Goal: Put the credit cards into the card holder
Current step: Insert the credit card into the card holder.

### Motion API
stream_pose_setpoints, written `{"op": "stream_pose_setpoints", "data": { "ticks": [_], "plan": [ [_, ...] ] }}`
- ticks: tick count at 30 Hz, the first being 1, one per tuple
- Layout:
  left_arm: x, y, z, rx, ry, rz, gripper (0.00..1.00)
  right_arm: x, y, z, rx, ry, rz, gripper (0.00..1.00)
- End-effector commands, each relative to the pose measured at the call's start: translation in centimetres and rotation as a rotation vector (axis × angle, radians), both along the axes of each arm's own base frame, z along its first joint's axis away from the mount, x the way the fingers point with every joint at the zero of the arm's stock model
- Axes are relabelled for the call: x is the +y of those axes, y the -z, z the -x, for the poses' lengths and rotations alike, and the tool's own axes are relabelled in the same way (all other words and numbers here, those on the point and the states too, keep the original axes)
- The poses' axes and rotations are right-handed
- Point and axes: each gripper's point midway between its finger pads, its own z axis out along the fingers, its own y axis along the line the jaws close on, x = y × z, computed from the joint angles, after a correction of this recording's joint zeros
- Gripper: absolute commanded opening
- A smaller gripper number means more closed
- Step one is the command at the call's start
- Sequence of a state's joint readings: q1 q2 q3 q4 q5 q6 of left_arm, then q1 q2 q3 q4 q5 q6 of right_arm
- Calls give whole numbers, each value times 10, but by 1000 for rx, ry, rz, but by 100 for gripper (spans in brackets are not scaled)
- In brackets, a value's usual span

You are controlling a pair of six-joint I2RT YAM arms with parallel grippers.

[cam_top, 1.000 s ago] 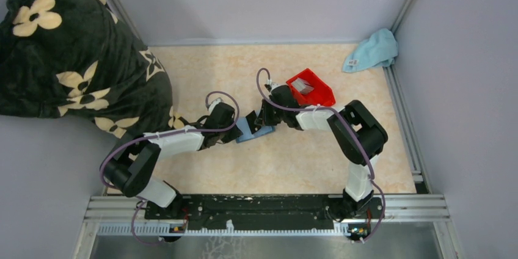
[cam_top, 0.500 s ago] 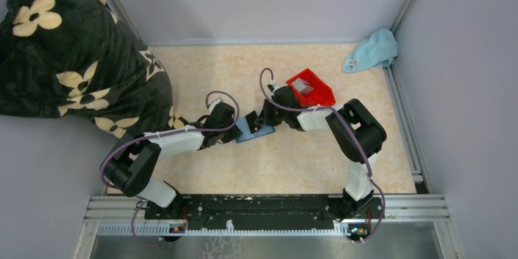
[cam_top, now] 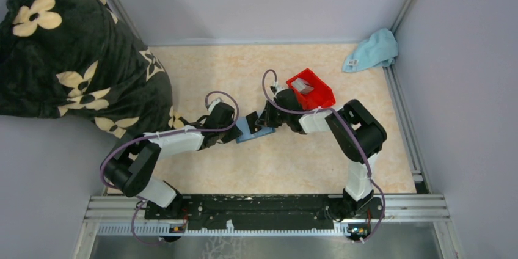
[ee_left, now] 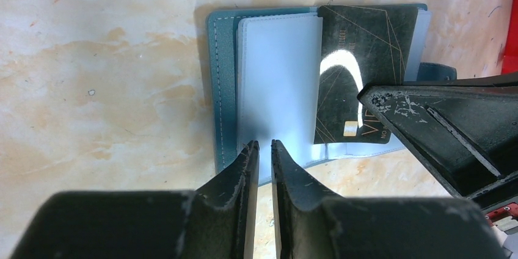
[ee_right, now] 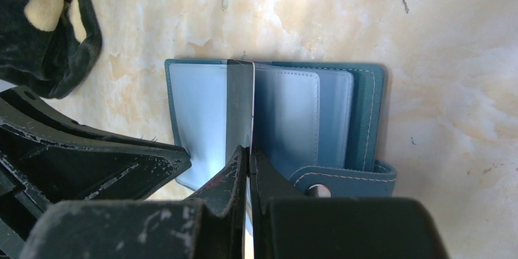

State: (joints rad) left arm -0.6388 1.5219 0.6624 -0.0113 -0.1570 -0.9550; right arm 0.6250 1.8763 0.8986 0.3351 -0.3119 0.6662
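Left wrist view: the card holder (ee_left: 221, 88) lies open on the table (ee_left: 91, 57), centre frame. The right gripper (ee_right: 249, 152) has its fingers clamped on a dark credit card (ee_right: 239, 100), which is poised at a sleeve (ee_left: 275, 76) and not yet in. The left gripper (ee_left: 260, 146) has its fingers nearly together at the sleeve's edge, and whether they pinch it cannot be told. In the top view, right of centre, another grey card (cam_top: 305, 88) waits in the red bin (cam_top: 321, 95).

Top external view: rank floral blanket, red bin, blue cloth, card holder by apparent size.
Floral blanket
Blue cloth and red bin, too alike to rank
Card holder, partly hidden
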Motion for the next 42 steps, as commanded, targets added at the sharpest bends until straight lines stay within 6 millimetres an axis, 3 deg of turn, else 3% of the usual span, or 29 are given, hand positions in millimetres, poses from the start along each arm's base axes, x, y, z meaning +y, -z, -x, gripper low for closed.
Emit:
{"op": "stream_pose_setpoints", "data": {
  "ticks": [1, 23, 28, 32, 42],
  "plan": [
    [47, 56, 48, 204, -14, -202, 21, -24, 42, 36, 128, -21, 119, 0],
    [54, 62, 53, 232, -20, -237, 19, -23, 42, 48, 148, -50, 92, 0],
    [57, 67, 59, 250, -26, -242, 18, -15, 31, 52, 146, -56, 6, 0],
    [58, 68, 61, 253, -29, -244, 18, -9, 22, 51, 140, -56, -42, 0],
    [60, 71, 65, 265, -29, -243, 18, -5, 25, 36, 120, -26, -53, 0]
  ]
}}
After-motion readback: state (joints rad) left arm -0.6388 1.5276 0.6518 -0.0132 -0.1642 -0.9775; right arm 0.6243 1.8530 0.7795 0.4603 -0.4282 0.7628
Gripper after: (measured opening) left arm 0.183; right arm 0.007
